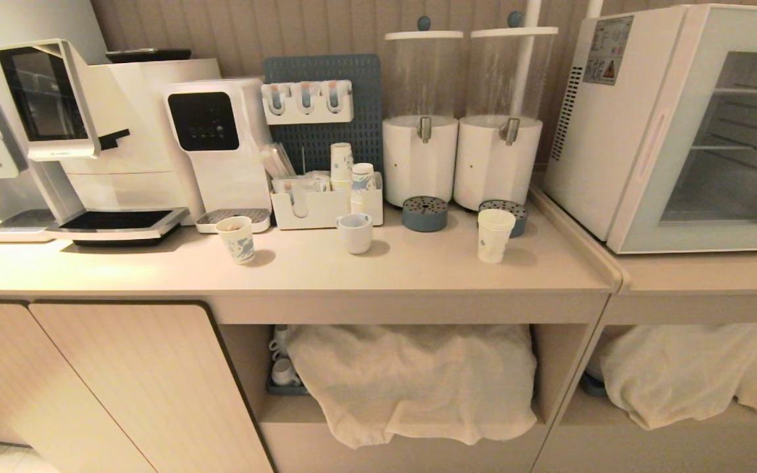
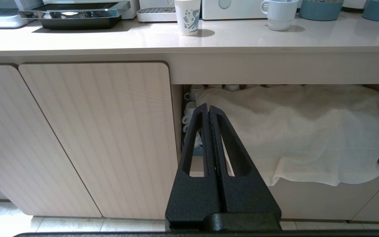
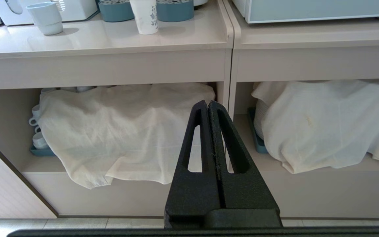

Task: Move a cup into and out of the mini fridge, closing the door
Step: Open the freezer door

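Nearest my cameras are the two claws themselves, both parked low in front of the cabinet: my left claw (image 2: 208, 108) is pressed fully shut on nothing, facing the cupboard door (image 2: 94, 138) and a draped cloth (image 2: 291, 131), and my right claw (image 3: 208, 105) is likewise shut and empty, facing the post between the two open shelves.

Going left to right along the desk (image 1: 326, 269): the coffee machine (image 1: 89, 138), a short patterned paper cup (image 1: 236, 239), the water dispenser (image 1: 217, 144), a white organiser (image 1: 316, 207) with spare cups, a squat ceramic cup (image 1: 355, 232), and two drink dispensers (image 1: 460, 118) with blue drip trays. The cup (image 1: 495, 235) I want stands just in front of the right-hand drip tray, upright and well apart from the other cups. Further right, on the neighbouring desk, sits the mini fridge (image 1: 605, 131), its door (image 1: 713, 131) closed, the long handle (image 1: 651, 141) on the edge nearest the cup.

I judge the cup light and thin-walled, easy to crush or tip. It looks like several nested together, so I'd grip gently around the middle of the side wall rather than at the layered rim, or the stack may slide apart. The drip tray behind it crowds an approach from the back; the front and sides are free. The door has to come open first, and it would swing away from the cup's side.
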You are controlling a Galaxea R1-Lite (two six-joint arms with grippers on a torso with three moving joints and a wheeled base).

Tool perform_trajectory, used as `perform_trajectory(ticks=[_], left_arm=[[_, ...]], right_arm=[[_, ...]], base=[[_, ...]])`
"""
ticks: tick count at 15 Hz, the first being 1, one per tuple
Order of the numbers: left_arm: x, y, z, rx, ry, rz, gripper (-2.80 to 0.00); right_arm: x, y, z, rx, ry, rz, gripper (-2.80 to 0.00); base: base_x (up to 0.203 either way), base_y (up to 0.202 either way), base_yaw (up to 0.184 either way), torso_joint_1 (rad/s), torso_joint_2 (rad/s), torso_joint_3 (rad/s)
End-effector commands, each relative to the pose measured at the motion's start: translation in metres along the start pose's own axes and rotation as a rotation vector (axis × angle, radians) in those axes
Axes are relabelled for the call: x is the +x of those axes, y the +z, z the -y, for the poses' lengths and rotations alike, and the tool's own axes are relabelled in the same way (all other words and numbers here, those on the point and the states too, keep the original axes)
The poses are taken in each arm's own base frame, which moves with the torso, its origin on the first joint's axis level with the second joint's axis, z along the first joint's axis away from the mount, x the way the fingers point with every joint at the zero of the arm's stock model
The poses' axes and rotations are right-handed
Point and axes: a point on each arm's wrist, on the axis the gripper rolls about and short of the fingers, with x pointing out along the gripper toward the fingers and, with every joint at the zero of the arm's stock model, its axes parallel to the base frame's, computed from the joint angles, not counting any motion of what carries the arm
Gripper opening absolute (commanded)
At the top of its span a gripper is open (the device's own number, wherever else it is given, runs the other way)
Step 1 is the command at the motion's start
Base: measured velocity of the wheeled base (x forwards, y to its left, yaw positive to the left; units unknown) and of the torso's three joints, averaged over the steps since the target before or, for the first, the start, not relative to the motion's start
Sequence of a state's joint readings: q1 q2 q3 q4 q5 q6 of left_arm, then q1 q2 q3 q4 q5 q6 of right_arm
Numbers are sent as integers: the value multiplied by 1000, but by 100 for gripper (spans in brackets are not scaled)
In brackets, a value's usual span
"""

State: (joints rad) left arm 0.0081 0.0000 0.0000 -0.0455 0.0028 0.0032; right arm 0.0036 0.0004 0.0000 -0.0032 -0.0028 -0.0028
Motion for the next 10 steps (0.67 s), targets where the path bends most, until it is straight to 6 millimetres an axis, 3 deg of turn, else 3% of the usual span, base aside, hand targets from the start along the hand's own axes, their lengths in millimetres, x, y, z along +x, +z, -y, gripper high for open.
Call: perform_trajectory(ticks=[1,10], left_arm=[[1,-5,0,-2,0,-18,-280],[1,-5,0,-6,0,-16,-280]], right_arm=[[0,-1,0,0,-1,0,-280],[0,0,0,0,-1,0,-280]], base=[[0,0,0,0,0,0],[0,0,0,0,0,0]])
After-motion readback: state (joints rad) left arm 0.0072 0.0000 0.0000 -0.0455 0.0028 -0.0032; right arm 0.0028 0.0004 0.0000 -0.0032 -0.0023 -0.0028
